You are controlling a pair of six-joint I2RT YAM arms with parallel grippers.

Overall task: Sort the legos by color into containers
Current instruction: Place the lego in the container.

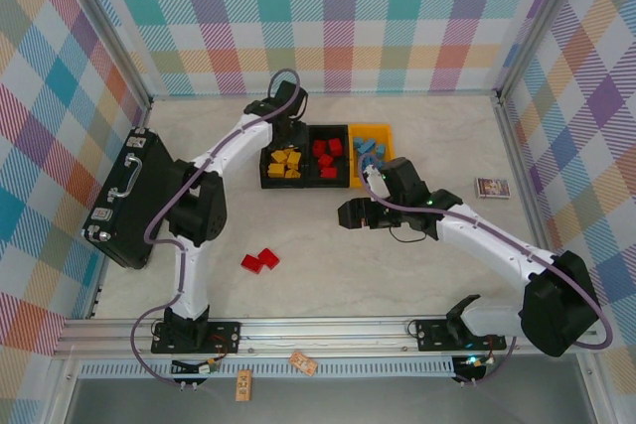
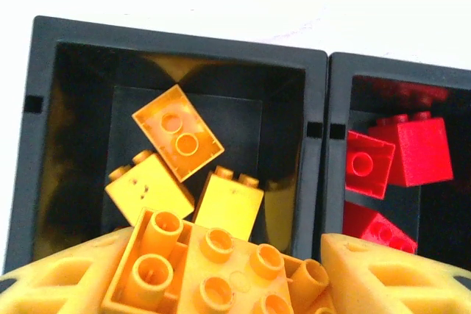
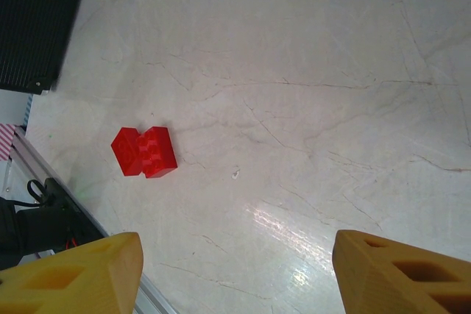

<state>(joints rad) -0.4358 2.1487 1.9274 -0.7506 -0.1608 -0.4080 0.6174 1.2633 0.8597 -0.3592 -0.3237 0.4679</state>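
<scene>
Posture: left arm (image 1: 224, 151) stretched over left bin (image 2: 184, 38), left gripper (image 2: 228, 277) clamping yellow brick (image 2: 195, 266); right gripper (image 3: 235, 270) agape, near-right of bin.

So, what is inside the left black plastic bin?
Three loose yellow studded bricks lie in the black bin. The left gripper holds another yellow brick, perhaps two, over it, hiding the near floor.

Three containers (image 1: 298, 184) in the row, two black, one yellow-orange, and two red legos (image 1: 260, 261) loose on the table (image 1: 397, 275) at near left! Three yellow legos (image 2: 176, 131) lie in the left black container, at least one more sits in the left gripper (image 2: 221, 288), and at least three red ones are in the middle. The blue legos (image 1: 369, 150) bunch too tightly to count.
</scene>
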